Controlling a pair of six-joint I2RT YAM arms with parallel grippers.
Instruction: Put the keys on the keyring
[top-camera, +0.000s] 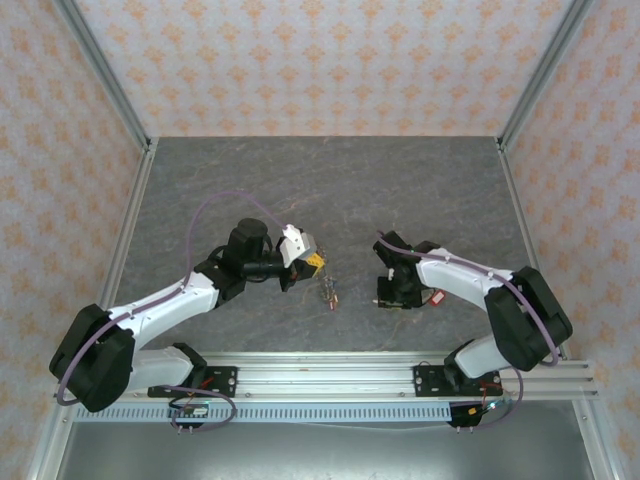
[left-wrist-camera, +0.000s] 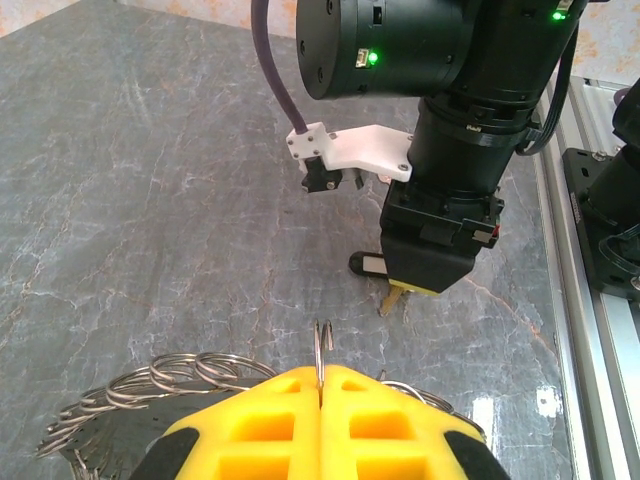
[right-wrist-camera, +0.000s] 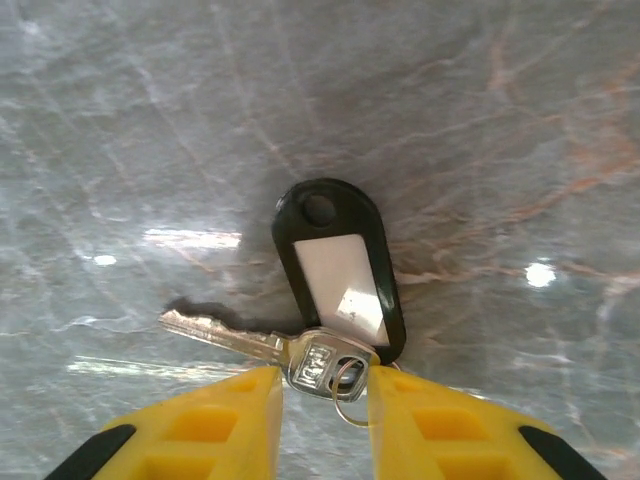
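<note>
My left gripper (left-wrist-camera: 322, 374) is shut on a thin wire loop of the keyring (left-wrist-camera: 160, 382), whose grey coil-like rim spreads to both sides under the yellow fingers. From above, that gripper (top-camera: 312, 263) hovers just left of the keyring (top-camera: 327, 292). One of the keys (right-wrist-camera: 312, 360), silver, lies flat on the table, joined by a small ring to a black plastic tag (right-wrist-camera: 340, 265) with a white label. My right gripper (right-wrist-camera: 325, 378) points down over it, jaws partly apart on either side of the key's head. It stands right of the keyring (top-camera: 390, 297).
A red key tag (top-camera: 437, 297) lies on the grey marble table (top-camera: 330, 190) beside the right arm. The right arm's wrist (left-wrist-camera: 440, 150) looms close in front of the left gripper. Metal frame posts and patterned walls bound the table.
</note>
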